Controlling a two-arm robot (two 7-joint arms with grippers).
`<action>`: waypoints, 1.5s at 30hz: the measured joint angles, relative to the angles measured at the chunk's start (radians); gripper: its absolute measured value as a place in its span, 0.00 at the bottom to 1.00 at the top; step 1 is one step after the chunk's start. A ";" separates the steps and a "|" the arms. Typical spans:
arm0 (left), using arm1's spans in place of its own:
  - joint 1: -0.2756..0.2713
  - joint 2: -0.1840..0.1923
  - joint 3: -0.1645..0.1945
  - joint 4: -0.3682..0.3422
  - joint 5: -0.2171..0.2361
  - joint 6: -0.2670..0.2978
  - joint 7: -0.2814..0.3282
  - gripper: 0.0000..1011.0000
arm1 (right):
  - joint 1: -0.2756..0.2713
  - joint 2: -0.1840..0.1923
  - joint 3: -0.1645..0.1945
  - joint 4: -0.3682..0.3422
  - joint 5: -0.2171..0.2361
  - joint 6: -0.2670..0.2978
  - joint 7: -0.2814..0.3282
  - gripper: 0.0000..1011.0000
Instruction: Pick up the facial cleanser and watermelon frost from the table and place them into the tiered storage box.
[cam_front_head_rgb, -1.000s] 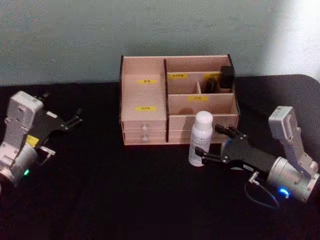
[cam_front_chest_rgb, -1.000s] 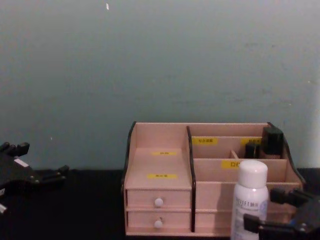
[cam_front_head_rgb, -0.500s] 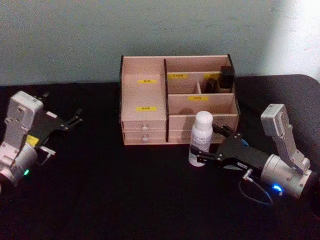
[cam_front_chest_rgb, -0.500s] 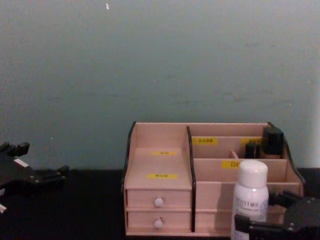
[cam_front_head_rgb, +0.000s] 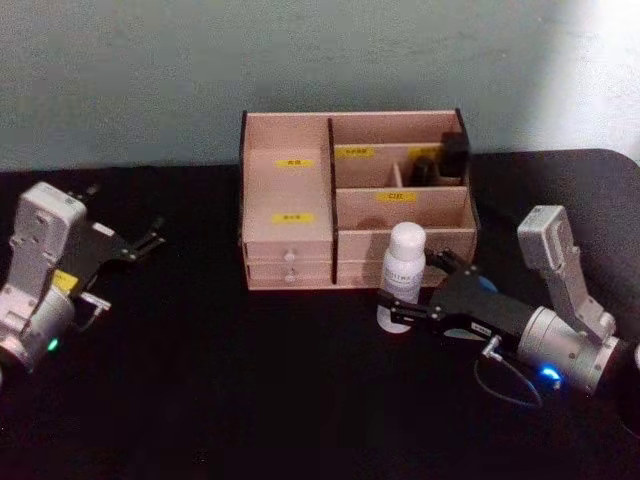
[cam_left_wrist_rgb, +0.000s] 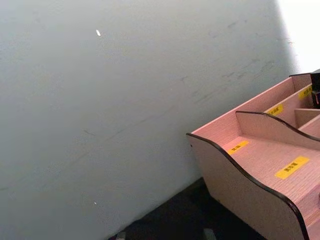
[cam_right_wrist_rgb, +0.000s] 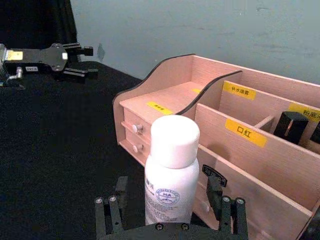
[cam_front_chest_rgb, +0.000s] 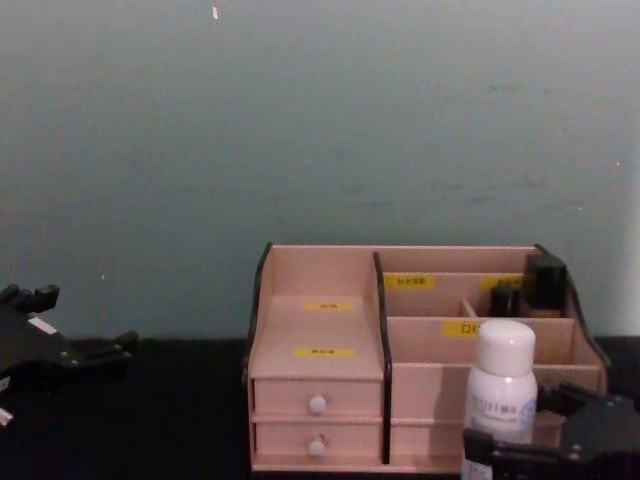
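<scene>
While the left claw sits parked, the right claw straddles the facial cleanser.

Well apart on the left side of the tabletop, the left claw hangs with its fingers spread, holding nothing. To its right stands the tiered storage box, with two small dark items upright in its back right compartment. Just in front of the box's right half, the facial cleanser (white cap, standing upright) sits between the right claw's fingers. These are parted, a gap showing on either side, and the box is close behind the claw's tips.
</scene>
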 joint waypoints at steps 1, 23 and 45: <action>0.000 0.000 0.000 0.000 0.000 0.000 0.000 0.99 | 0.000 0.000 0.000 0.000 0.000 0.000 0.000 0.99; 0.000 0.000 0.000 0.000 0.000 0.000 0.000 0.99 | -0.002 0.002 0.000 -0.003 0.000 -0.001 -0.002 0.73; 0.000 0.000 0.000 0.000 0.000 0.000 0.000 0.99 | -0.003 0.005 0.000 -0.008 0.000 -0.003 0.000 0.59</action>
